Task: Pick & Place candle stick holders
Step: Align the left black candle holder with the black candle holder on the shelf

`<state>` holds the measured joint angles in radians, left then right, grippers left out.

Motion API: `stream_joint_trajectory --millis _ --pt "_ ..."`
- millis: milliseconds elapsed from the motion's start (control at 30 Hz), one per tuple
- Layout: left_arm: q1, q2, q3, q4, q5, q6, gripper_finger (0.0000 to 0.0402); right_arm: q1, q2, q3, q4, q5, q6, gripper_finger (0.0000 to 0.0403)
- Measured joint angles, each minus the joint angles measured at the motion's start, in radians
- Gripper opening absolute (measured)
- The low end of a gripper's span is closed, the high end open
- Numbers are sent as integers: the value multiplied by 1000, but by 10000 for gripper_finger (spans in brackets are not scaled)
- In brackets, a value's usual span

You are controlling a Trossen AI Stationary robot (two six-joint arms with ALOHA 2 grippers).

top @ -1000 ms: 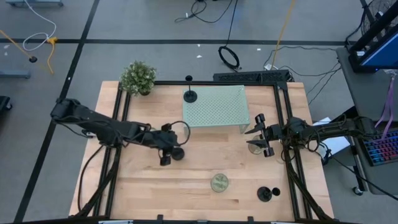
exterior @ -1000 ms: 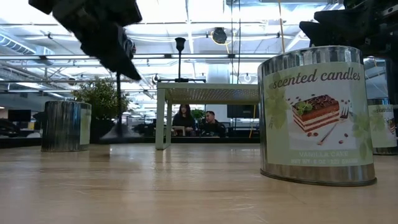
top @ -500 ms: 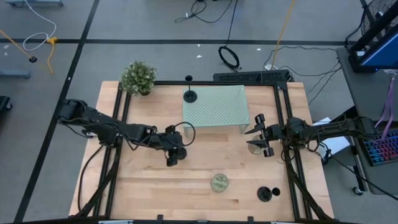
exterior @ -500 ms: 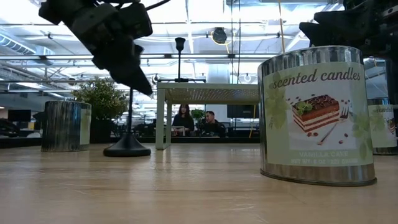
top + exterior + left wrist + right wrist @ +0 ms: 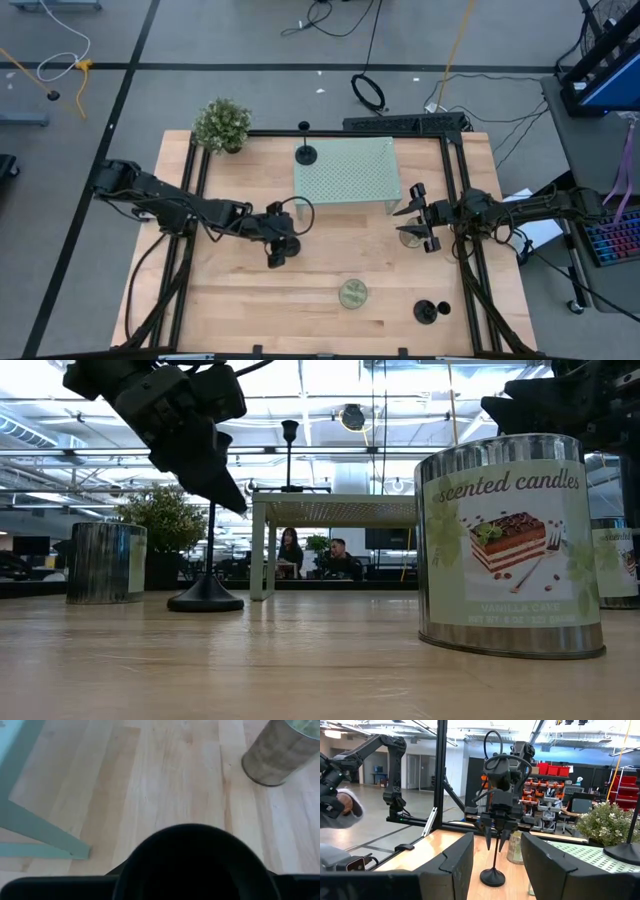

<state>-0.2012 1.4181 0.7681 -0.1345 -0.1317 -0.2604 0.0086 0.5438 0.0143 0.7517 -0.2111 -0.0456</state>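
**Reaching for a candle holder stem mid-table**

Spanning the scene is the wooden table (image 5: 230,300), with the pale green rack (image 5: 345,172) at its far middle and a potted plant (image 5: 221,124) at the far left corner. The left gripper (image 5: 496,831) hangs over the table's centre, fingers part open at the thin stem of a candle holder (image 5: 493,876) whose base sits on the wood. The right gripper (image 5: 417,215) waits by the right edge, fingers spread, above a tin (image 5: 409,236). Another tin (image 5: 352,293) stands near the front. A second holder (image 5: 306,153) stands on the rack's left corner; a third (image 5: 426,311) stands front right.
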Motion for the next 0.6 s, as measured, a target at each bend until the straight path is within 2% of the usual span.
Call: stream_joint_trajectory --millis 600 --pt "0 -40 -5 -72 39 -25 125 0 0 0 0 0 7 155"
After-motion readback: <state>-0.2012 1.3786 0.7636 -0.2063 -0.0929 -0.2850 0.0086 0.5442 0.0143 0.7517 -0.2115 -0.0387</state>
